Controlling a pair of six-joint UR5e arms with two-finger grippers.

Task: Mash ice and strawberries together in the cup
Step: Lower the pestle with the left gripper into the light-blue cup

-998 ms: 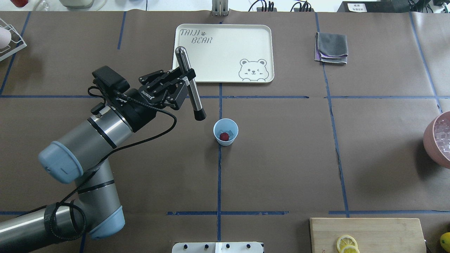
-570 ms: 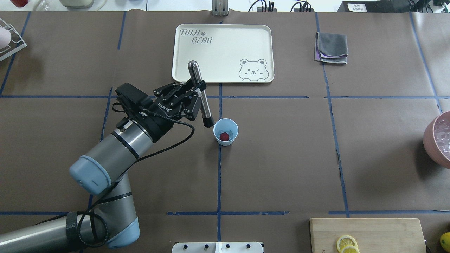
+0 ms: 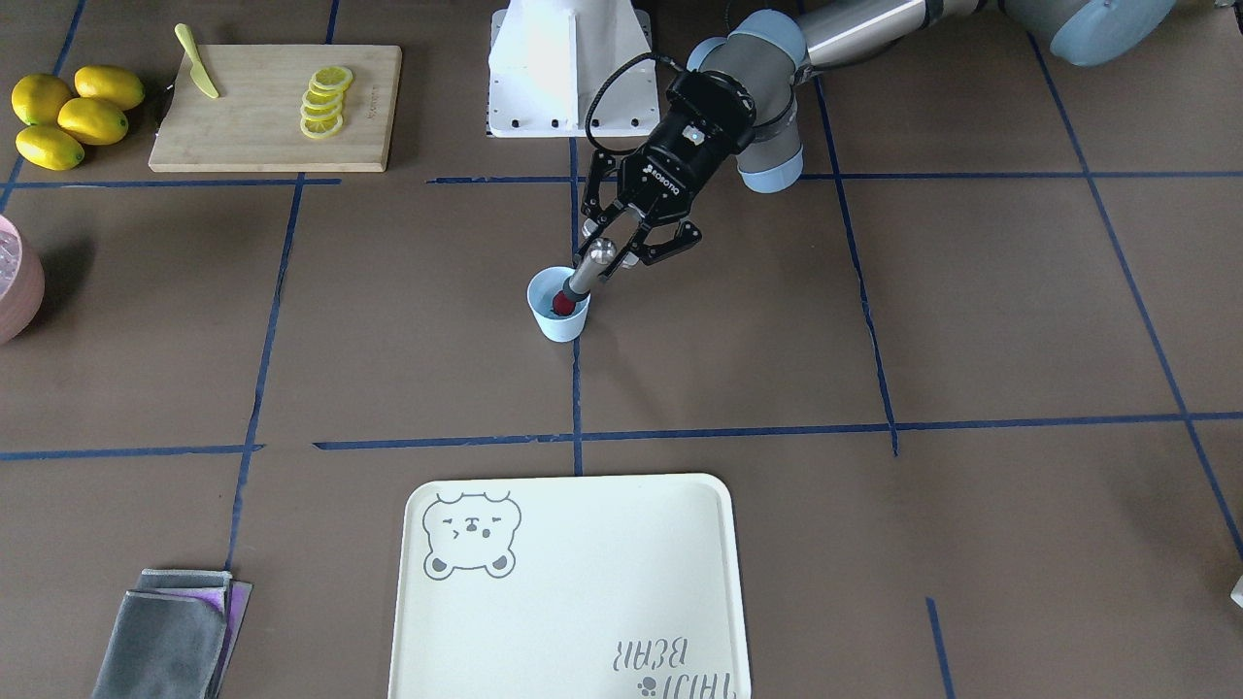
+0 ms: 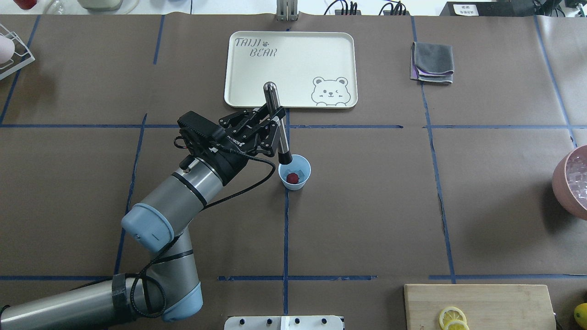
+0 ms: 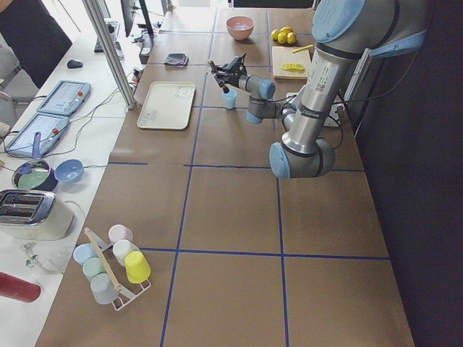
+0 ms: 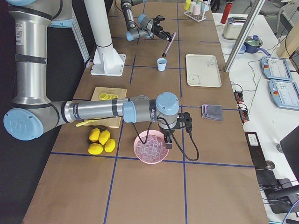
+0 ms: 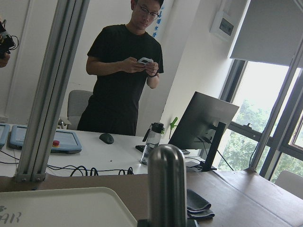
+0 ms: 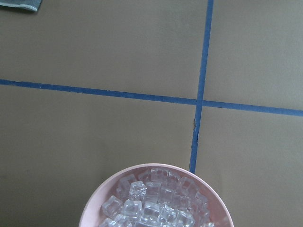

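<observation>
Brown table [image 4: 367, 220], blue cup [image 4: 296, 186], bear tray [image 4: 293, 68], grey cloth [image 4: 433, 62], cutting board [image 4: 495, 302], pink bowl [image 4: 560, 183]

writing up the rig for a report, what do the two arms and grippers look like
Both arms, left arm and right arm, are silver tubes with pale blue joint caps. The left gripper is black, with two linked fingers, white ROBOTIQ lettering and a black cable looping off the wrist. The right gripper is black too.

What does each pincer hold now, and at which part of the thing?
The left pincer grips the metal muddler around the middle of its shaft. The right pincer holds nothing.
</observation>
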